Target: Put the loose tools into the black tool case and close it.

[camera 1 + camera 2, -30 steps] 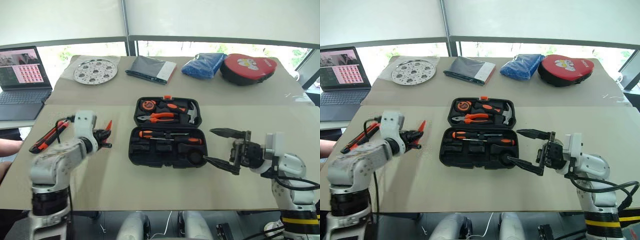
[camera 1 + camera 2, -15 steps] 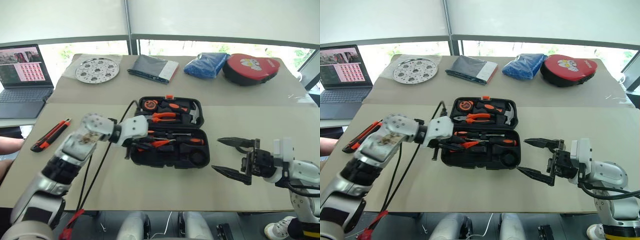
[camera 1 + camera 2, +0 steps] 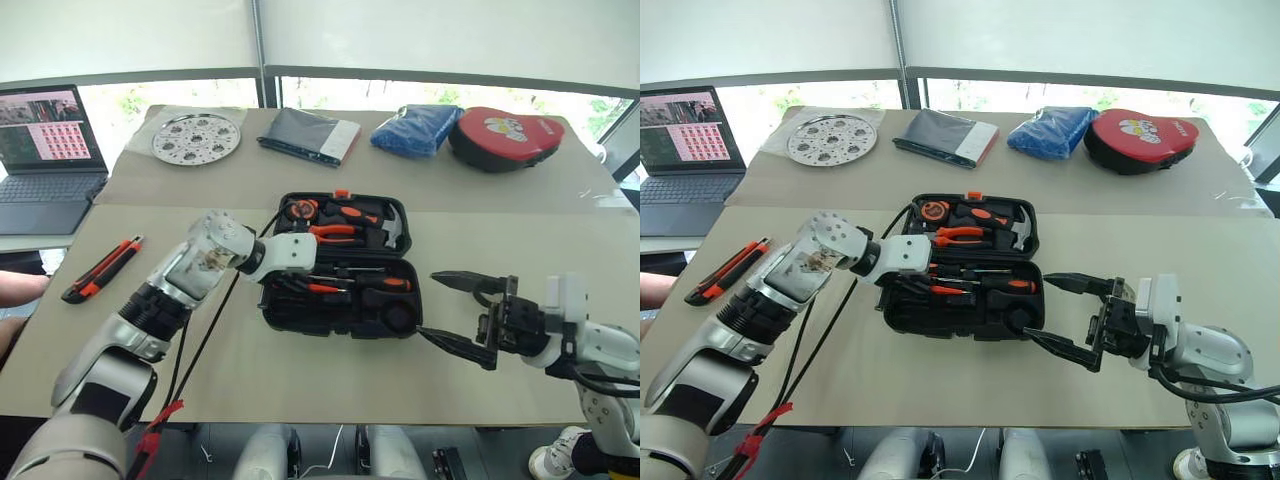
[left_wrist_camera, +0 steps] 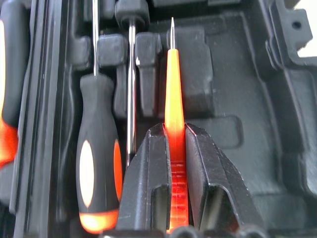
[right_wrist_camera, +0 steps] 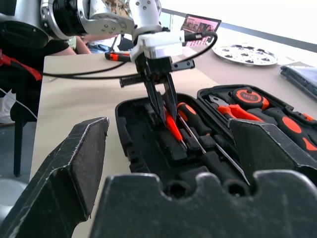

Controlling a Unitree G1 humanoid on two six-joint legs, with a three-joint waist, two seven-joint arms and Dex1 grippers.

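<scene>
Head views: the black tool case (image 3: 340,265) lies open on the counter (image 3: 520,240); the left claw (image 3: 923,284) reaches into its near half, and the right claw (image 3: 470,312) hangs spread beside it

Left wrist view – fingers pinch the small slim orange tool (image 4: 174,99) beside a screwdriver (image 4: 96,163) – utility knife (image 3: 100,268) still lies loose

Left arm reaches in from the left, forearm slanting across, wrist bent so the left gripper (image 5: 161,101) points down and to the right. Its fingers (image 4: 148,178) are pinched on the slim orange tool (image 4: 174,99) — the tool juts out past the fingertips, tip forward. Right arm low on the right, forearm roughly level. Right gripper (image 3: 462,312) points left, held off the tabletop — fingers (image 3: 470,281) spread wide, nothing between them.
</scene>
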